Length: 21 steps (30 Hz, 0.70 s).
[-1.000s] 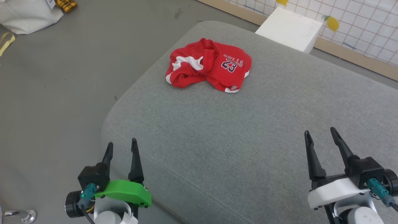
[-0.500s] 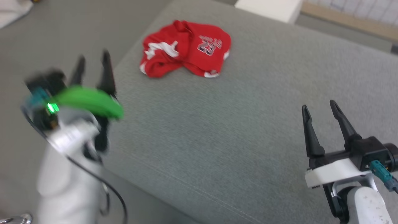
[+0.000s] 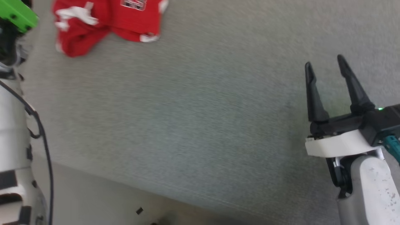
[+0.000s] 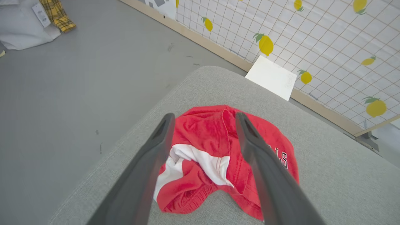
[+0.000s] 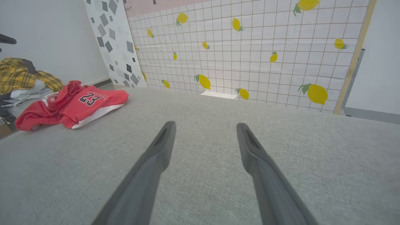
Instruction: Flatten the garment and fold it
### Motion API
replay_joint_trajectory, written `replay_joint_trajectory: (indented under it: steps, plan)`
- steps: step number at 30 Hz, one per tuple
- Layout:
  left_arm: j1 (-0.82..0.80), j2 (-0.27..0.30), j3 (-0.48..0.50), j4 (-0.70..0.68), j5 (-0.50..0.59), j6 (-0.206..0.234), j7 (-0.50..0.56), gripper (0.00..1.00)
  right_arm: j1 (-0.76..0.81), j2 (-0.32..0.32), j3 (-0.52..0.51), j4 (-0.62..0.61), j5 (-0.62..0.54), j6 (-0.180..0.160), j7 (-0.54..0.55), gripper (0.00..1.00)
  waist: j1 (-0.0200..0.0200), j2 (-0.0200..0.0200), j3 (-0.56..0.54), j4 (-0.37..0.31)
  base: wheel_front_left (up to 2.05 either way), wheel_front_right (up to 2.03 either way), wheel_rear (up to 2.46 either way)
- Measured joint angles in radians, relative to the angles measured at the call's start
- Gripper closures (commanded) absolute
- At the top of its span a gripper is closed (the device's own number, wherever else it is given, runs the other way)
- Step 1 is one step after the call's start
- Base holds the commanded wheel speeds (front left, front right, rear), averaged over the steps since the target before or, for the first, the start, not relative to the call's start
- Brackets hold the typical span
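Your red shiny-fabric shorts [image 4: 203,140], white-striped, lie crumpled on the grey woven cushion [image 4: 328,175]. Left gripper [image 4: 203,116] points at them, fingers spread, empty. Right gripper [image 3: 325,62]: tapered dark fingers also apart, empty.

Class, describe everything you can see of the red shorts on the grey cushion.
The red basketball shorts of thin shiny fabric lie crumpled in a heap, unfolded, near one corner of the grey fabric cushion. White side stripes, a gathered elastic waistband and a black-and-white "23" print show. The open left end effector frames them without gripping.
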Motion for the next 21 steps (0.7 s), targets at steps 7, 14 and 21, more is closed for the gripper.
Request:
replay_joint_trajectory:
  steps: [7, 14, 21]
  plan:
    - [-0.024, 0.046, 0.049, 0.043, -0.034, 0.117, 0.189, 0.0, -0.018, 0.0, 0.008, -0.001, 0.046, 0.0, -0.031, 0.0, 0.0, 0.0, 0.134, -0.113, 0.0, 0.0, 0.0]
    - [0.017, 0.1, 0.104, -0.003, -0.056, 0.239, 0.344, 0.0, -0.048, 0.014, 0.022, -0.02, 0.067, 0.001, -0.065, 0.0, -0.0003, 0.0, 0.227, -0.22, 0.0, 0.0, 0.0]
    - [0.129, 0.157, 0.117, -0.152, -0.018, 0.216, 0.247, 1.0, -0.066, 0.019, 0.02, -0.002, 0.073, 0.001, -0.076, 0.0, -0.0004, 0.0, 0.241, -0.289, 0.0, 0.0, 0.0]
